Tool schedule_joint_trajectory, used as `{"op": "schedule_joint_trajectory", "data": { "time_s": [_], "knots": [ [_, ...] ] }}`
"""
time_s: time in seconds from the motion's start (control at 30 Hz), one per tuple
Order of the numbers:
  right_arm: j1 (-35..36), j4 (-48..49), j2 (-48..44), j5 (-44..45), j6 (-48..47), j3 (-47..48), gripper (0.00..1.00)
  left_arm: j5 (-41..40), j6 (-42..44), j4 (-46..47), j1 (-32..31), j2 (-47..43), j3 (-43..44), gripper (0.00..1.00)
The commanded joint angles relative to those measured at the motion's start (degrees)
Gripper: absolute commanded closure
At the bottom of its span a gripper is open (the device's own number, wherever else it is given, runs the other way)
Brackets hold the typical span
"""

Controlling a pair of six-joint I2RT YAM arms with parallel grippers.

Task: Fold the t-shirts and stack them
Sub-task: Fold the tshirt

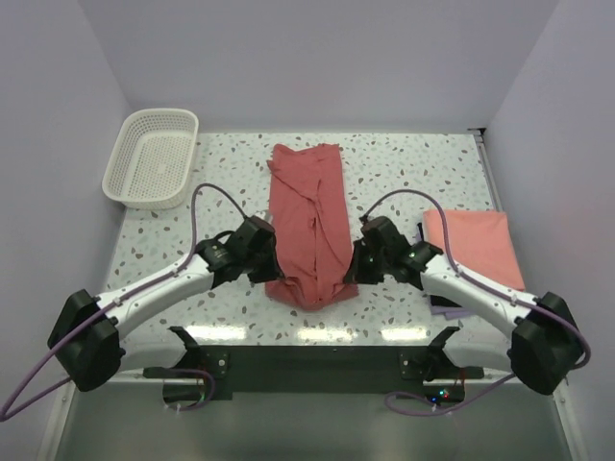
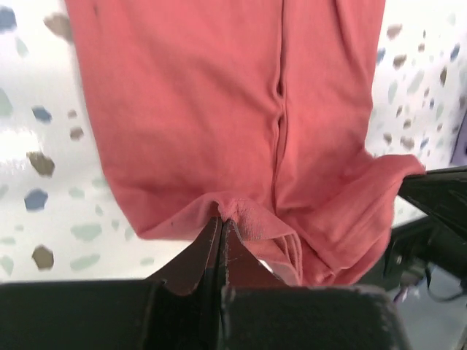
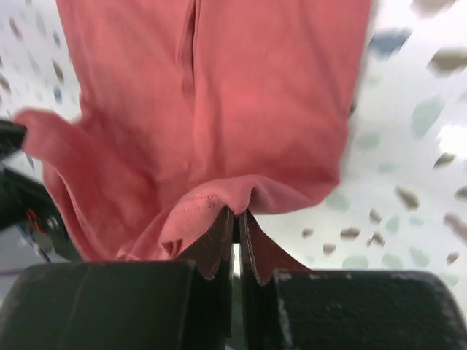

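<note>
Two pincers clamp the hem of the dusty red t-shirt (image 1: 307, 221): the left gripper (image 1: 272, 272) on one corner, the right gripper (image 1: 348, 274) on the other. The shirt lies as a long strip to the right of the basket (image 1: 125, 182). The salmon t-shirt (image 1: 476, 245) lies folded much farther right of it. Each bite takes little cloth, so one corner may slip and the fold go crooked.

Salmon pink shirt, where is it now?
In the top view the salmon pink shirt lies at the right edge of the table, beside the right arm, right of the dusty red shirt.
</note>
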Motion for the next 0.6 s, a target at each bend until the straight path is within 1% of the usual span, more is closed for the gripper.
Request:
{"op": "schedule_joint_trajectory", "data": {
  "time_s": [0.0,0.1,0.17,0.2,0.3,0.43,0.57],
  "knots": [
    [-6.7,6.0,6.6,1.5,-4.7,6.6,1.0,-3.1,0.7,8.4,4.8,3.6,2.0,1.0],
    [-9.1,6.9,14.0,3.0,-5.9,12.6,1.0,-3.1,0.3,13.9,8.9,7.1,2.7,1.0],
    [-10.0,8.0,16.7,3.8,-6.0,14.9,1.0,-3.7,0.8,16.0,10.4,10.3,4.3,1.0],
    [-10.4,8.6,19.5,4.1,-6.1,17.3,1.0,-4.3,1.9,16.6,11.9,11.5,5.7,1.0],
    [-12.0,8.8,24.0,5.2,-6.8,21.8,1.0,-3.7,4.3,16.3,14.4,17.3,13.9,1.0],
    [-14.6,9.6,28.4,5.2,-6.8,26.2,1.0,-4.1,5.3,15.7,16.6,23.0,19.6,1.0],
    [-17.5,10.5,31.7,4.5,-6.7,29.2,1.0,-2.0,5.4,16.7,19.5,28.2,22.4,1.0]
  ]
}}
